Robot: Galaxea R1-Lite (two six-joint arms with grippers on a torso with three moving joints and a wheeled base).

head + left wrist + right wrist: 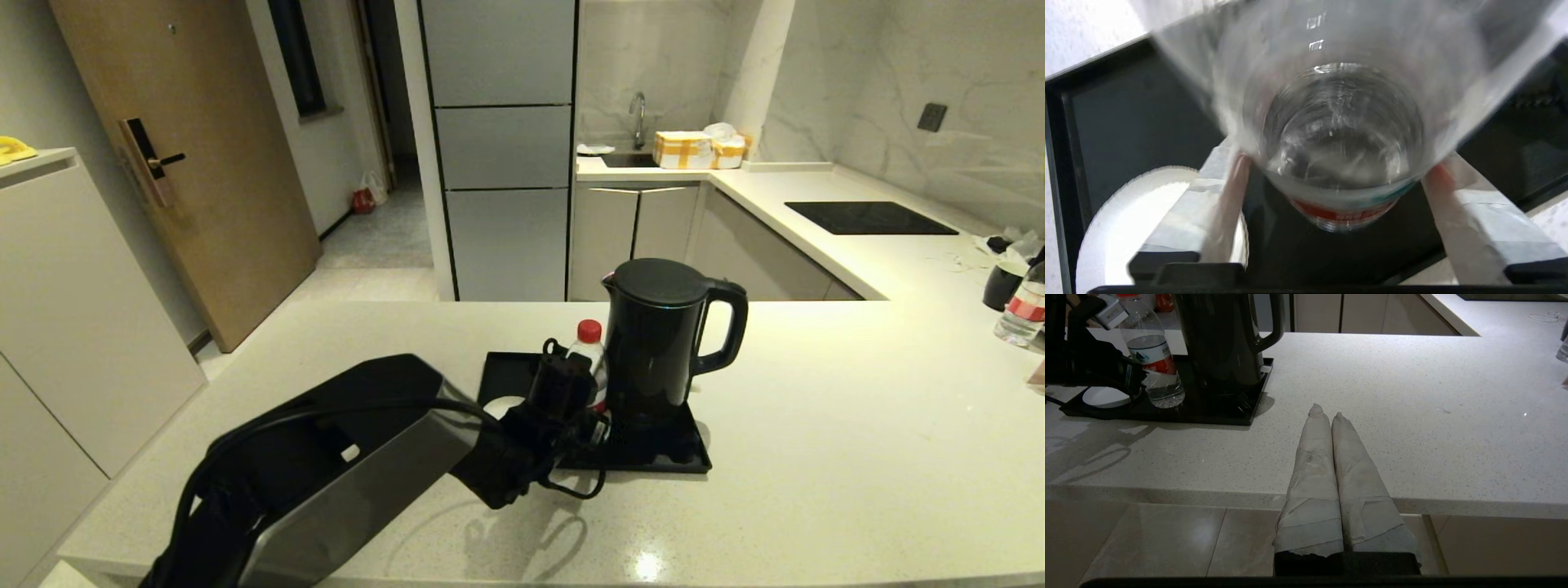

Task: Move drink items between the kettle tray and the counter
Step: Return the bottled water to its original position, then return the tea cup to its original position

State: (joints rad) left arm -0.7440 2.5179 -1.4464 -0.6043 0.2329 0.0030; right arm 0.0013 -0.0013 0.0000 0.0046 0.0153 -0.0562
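Observation:
A small clear water bottle (pixel 589 331) with a red cap stands upright on the black kettle tray (pixel 506 367), just left of the tall black kettle (pixel 657 343). My left gripper (pixel 569 390) straddles the bottle (pixel 1339 134) low on its body. Its taped fingers (pixel 1229 196) are spread, with gaps to the red label, so it is open. In the right wrist view the bottle (pixel 1155 363) rests on the tray (pixel 1208 412). My right gripper (pixel 1326 410) hovers shut and empty over the counter's (pixel 816 457) front edge, right of the tray.
A small white saucer (pixel 500 406) lies on the tray's left part, under my left arm. At the far right of the counter stand a black mug (pixel 1002 286) and a second water bottle (pixel 1024 310). A cooktop (pixel 869 217) is set into the back counter.

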